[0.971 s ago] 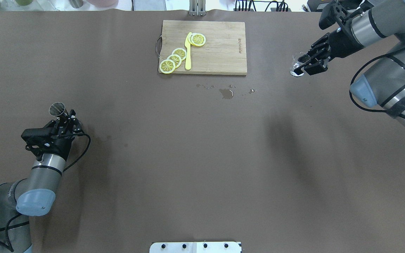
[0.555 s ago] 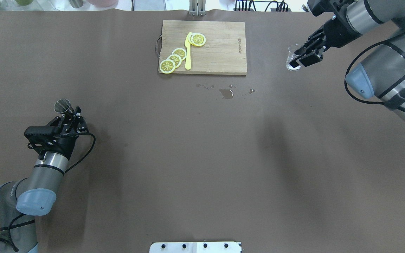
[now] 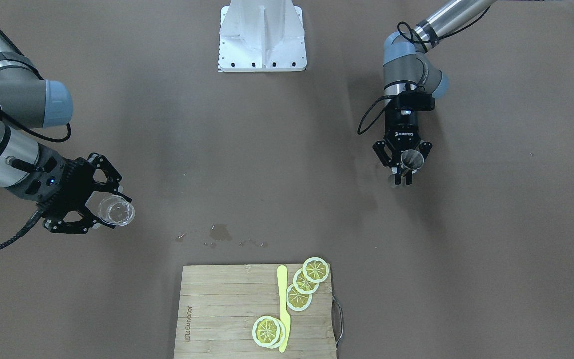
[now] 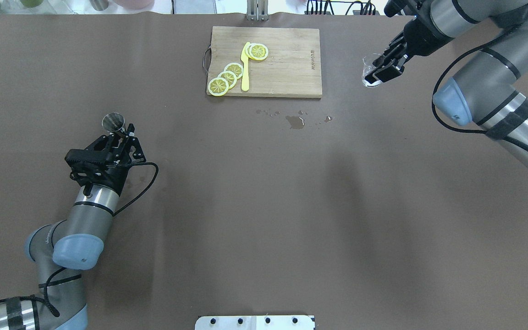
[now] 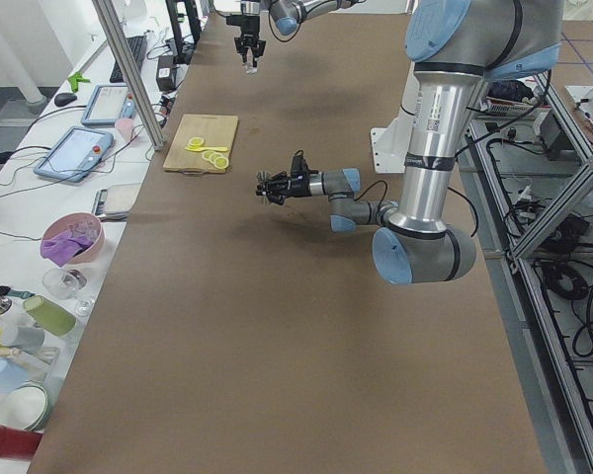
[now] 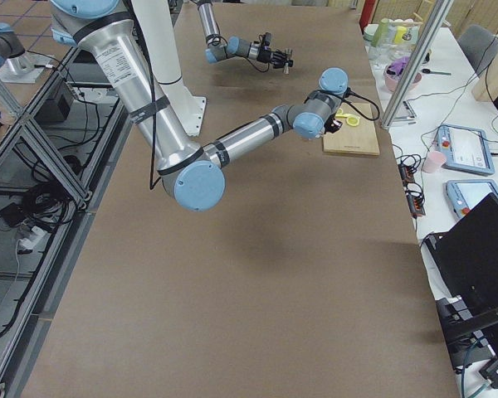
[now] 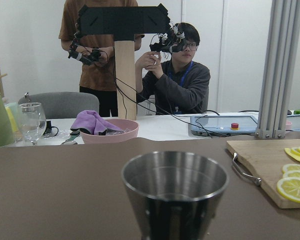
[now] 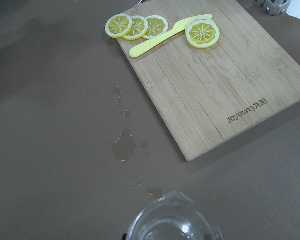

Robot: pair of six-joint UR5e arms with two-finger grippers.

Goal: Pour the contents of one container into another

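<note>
Over the table, my left gripper clamps a steel cup. My right gripper holds a glass beaker.

The wooden cutting board carries the burnt-in brand "joyoung", toward its 4 o'clock edge in my right wrist view. Two small characters follow it, too fine for me to read. In the front-facing view, white letters on the black body of my left gripper spell "ROBOTIQ". I can read nothing else.
</note>
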